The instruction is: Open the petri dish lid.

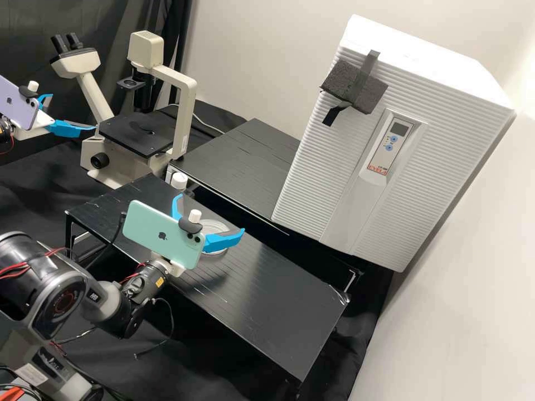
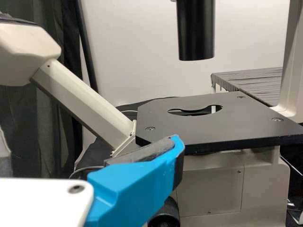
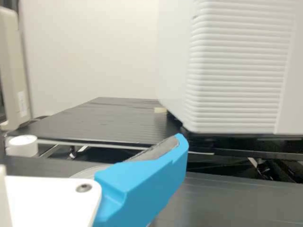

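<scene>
A clear round petri dish (image 1: 214, 225) lies on the low black table, partly hidden by my right gripper (image 1: 211, 213), whose fingers stand wide apart above it. Whether the lid sits on the dish I cannot tell. In the right wrist view a pale edge of the dish (image 3: 86, 172) shows behind a blue finger of my right gripper (image 3: 142, 182). My left gripper (image 1: 73, 112) is open at the far left of the high view, beside the microscope and away from the dish. One blue finger of my left gripper (image 2: 135, 187) stands before the microscope stage in the left wrist view.
The microscope (image 1: 136, 133) stands at the back left. A white-capped bottle (image 1: 179, 180) is near the low table's (image 1: 278, 301) back edge. Behind it are a higher black table (image 1: 239, 161) and a large white ribbed cabinet (image 1: 323, 178).
</scene>
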`<state>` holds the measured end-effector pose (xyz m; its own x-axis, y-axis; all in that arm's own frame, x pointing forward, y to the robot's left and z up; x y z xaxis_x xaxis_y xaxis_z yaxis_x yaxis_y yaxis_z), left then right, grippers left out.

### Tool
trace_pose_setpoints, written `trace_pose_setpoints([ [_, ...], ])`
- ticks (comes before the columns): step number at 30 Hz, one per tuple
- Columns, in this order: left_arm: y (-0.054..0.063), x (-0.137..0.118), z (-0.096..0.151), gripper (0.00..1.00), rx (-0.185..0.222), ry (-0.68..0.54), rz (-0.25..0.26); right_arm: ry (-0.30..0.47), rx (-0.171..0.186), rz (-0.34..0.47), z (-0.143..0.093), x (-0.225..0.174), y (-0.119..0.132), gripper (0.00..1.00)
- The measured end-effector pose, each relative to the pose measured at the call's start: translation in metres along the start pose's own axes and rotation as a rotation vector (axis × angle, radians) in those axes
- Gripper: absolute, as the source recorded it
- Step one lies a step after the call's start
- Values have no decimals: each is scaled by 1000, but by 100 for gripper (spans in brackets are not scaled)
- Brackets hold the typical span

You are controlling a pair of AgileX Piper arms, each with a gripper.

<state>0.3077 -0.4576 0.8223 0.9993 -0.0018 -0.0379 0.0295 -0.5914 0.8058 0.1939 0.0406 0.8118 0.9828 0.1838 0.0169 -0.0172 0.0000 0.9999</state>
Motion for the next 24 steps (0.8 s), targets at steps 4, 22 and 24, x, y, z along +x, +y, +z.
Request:
trace_pose_setpoints([
  [4, 0, 0, 0, 100, 0, 0, 0, 9, -19, -16, -3, -1, -4, 100],
  [22, 0, 0, 0, 100, 0, 0, 0, -71, -35, -51, 8, 6, -17, 100],
  [24, 0, 0, 0, 100, 0, 0, 0, -70, -35, -50, 8, 8, -17, 100],
])
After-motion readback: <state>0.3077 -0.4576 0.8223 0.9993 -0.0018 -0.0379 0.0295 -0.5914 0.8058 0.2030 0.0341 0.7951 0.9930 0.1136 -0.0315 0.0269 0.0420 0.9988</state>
